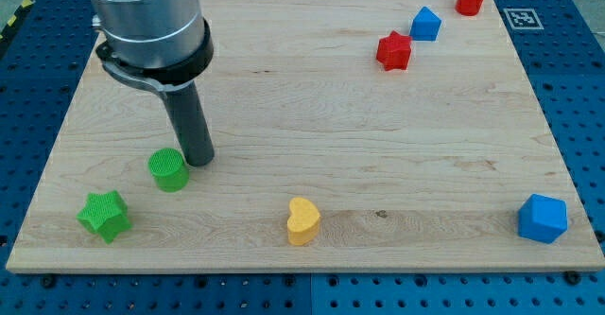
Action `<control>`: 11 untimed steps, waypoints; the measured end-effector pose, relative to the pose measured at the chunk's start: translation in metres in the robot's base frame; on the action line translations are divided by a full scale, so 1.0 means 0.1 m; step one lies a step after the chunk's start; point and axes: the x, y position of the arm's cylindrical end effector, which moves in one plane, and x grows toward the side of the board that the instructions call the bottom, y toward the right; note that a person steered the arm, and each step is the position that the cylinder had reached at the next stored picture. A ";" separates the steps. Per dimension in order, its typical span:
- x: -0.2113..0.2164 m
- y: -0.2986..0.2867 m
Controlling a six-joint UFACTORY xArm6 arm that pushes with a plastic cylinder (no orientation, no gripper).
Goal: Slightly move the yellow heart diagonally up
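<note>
No readable words, brand names or numbers are found anywhere in the camera view. The only sign present is a small black-and-white square marker (520,18), of the fiducial kind, which is fixed at the corner of the wooden board (302,116) towards the view's top right; its pattern is made up of blocks, not letters, and no meaning can be read from it. Nothing is printed on the blocks or on the rod.
</note>
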 end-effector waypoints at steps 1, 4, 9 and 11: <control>0.03 -0.12; 0.28 0.12; 1.15 1.63; 0.82 1.26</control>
